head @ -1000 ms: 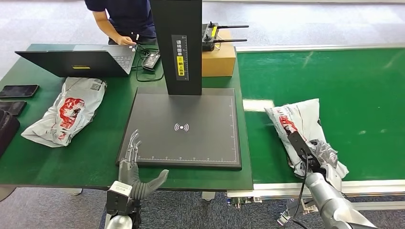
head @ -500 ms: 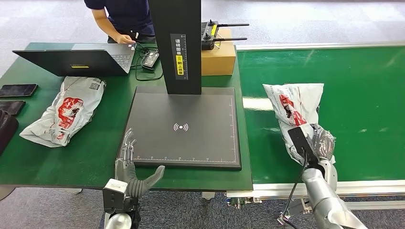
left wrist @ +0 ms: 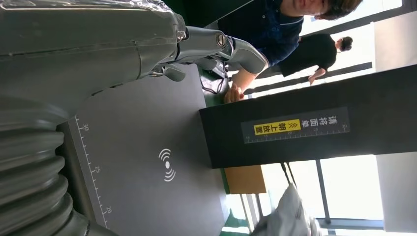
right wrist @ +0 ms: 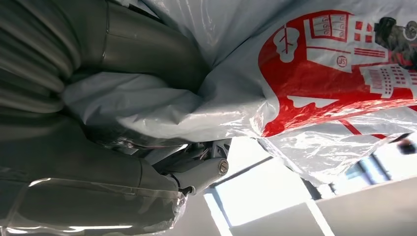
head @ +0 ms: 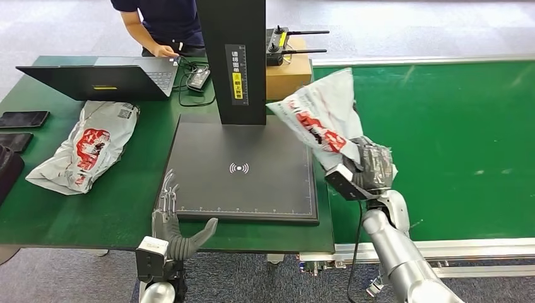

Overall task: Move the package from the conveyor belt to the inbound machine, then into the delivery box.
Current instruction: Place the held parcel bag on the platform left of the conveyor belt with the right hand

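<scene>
Head view: right hand [head: 369,169] grips the package [head: 318,118] by its lower end; pkg is lifted off the conveyor belt [head: 454,139], tilted up and toward the robot's left, its upper part over the right rear corner of the inbound machine [head: 243,167] plate, just beside the black column [head: 233,60]. Right arm comes up from below, forearm near the seam between counter [head: 94,202] and belt. Left hand [head: 173,221] sits at the plate's near left corner, fingers apart and stretched fwd, thumb out to the side, holding nothing. A second bag [head: 85,148] lies on the counter left of the plate; laptop [head: 101,79], cardboard box [head: 289,76] behind; a person [head: 164,25] stands at the far edge.

Left wrist view: left hand [left wrist: 88,54] w/ fingers extended above the plate [left wrist: 142,157], empty; column w/ yellow label [left wrist: 314,120] beyond; part of the pkg [left wrist: 290,216] at the frame edge.

Right wrist view: right hand [right wrist: 83,98] clenched on bunched grey plastic of the pkg [right wrist: 314,73]; thumb pressed into the film, red print spreading away from the hand.
</scene>
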Tool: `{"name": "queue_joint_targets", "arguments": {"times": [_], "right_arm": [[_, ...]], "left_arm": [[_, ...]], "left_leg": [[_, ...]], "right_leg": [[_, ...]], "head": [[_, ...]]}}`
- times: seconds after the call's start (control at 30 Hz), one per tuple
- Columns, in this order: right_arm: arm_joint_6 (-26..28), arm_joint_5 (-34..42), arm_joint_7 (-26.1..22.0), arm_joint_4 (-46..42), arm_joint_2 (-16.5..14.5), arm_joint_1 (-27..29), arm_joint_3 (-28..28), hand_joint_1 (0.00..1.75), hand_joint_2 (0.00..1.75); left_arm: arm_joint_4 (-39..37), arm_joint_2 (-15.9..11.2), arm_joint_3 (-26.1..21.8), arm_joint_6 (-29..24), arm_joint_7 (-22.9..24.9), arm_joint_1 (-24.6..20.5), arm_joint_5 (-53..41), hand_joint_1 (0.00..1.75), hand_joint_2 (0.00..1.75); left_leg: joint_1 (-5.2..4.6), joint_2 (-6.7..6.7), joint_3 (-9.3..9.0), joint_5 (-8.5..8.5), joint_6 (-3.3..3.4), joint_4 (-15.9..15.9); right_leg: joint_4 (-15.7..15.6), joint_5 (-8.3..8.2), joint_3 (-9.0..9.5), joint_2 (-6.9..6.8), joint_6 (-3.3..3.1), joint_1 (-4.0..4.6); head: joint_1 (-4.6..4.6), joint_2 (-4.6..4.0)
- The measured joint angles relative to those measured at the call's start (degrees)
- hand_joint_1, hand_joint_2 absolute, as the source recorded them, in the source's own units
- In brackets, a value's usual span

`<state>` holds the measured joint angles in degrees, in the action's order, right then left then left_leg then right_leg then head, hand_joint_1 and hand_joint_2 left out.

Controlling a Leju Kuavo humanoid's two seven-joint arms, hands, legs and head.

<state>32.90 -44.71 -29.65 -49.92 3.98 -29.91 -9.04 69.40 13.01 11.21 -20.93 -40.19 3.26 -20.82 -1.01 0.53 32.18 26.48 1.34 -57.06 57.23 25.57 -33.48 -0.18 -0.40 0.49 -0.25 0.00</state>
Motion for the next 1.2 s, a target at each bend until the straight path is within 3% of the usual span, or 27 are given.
{"name": "queue_joint_targets", "arguments": {"times": [0.1, 0.5, 0.57, 0.63, 0.7, 0.9, 1.2], "right_arm": [[-1.0, -2.2, 1.7, -2.2, -0.9, -0.1, -5.6, 1.59, 1.75], [-7.3, -3.6, 5.4, -1.7, -6.2, -6.7, -25.8, 1.47, 1.75], [-7.7, -3.5, 5.5, -0.1, -7.6, -8.2, -28.3, 1.13, 1.75], [-8.2, -3.3, 5.8, 1.8, -8.9, -9.4, -30.3, 0.42, 1.75], [-8.5, -3.0, 6.0, 4.1, -10.0, -10.6, -31.9, 0.00, 1.75], [-8.8, -2.6, 7.3, 11.1, -12.0, -13.4, -35.2, 0.00, 1.75], [-8.7, -3.7, 12.2, 17.8, -12.5, -15.3, -38.0, 0.00, 1.75]], "left_arm": [[0.0, -0.1, 0.0, 0.0, 0.0, 0.0, 0.0, 0.00, 1.75], [0.0, -0.1, 0.5, 0.4, 0.0, -0.5, -2.4, 0.00, 1.75], [0.0, -0.1, 0.5, 0.4, 0.0, -0.5, -2.9, 0.00, 1.75], [0.0, -0.1, 0.5, 0.4, 0.0, -0.4, -3.3, 0.00, 1.75], [0.0, -0.1, 0.5, 0.4, 0.0, -0.3, -3.4, 0.00, 1.75], [0.0, -0.1, 0.5, 0.4, 0.0, -0.3, -3.2, 0.00, 1.75], [-0.3, -0.1, 1.3, -0.2, 0.0, -0.7, -2.6, 0.00, 1.75]], "left_leg": [[0.01, -0.01, 0.01, -0.01, -0.02, 0.0], [0.02, 0.00, 0.03, -0.03, -0.05, 0.0], [0.02, 0.00, 0.03, -0.04, -0.05, 0.0], [0.03, -0.01, 0.03, -0.04, -0.05, 0.0], [0.03, -0.01, 0.04, -0.04, -0.05, 0.0], [0.02, -0.01, 0.03, -0.04, -0.05, 0.0], [0.01, -0.01, 0.02, -0.04, -0.05, 0.0]], "right_leg": [[0.0, 0.01, 0.00, -0.01, -0.01, 0.01], [0.0, 0.01, -0.04, 0.00, -0.03, 0.02], [0.0, 0.02, -0.04, -0.01, -0.04, 0.02], [0.0, 0.02, -0.04, -0.01, -0.04, 0.03], [0.0, 0.02, -0.05, -0.01, -0.04, 0.02], [0.0, 0.02, -0.03, -0.02, -0.04, 0.01], [0.0, 0.02, -0.03, -0.02, -0.04, 0.01]], "head": [[-0.01, 0.00], [0.00, 0.00], [0.00, 0.00], [-0.01, 0.00], [-0.01, 0.00], [0.01, 0.00], [0.00, 0.00]]}}
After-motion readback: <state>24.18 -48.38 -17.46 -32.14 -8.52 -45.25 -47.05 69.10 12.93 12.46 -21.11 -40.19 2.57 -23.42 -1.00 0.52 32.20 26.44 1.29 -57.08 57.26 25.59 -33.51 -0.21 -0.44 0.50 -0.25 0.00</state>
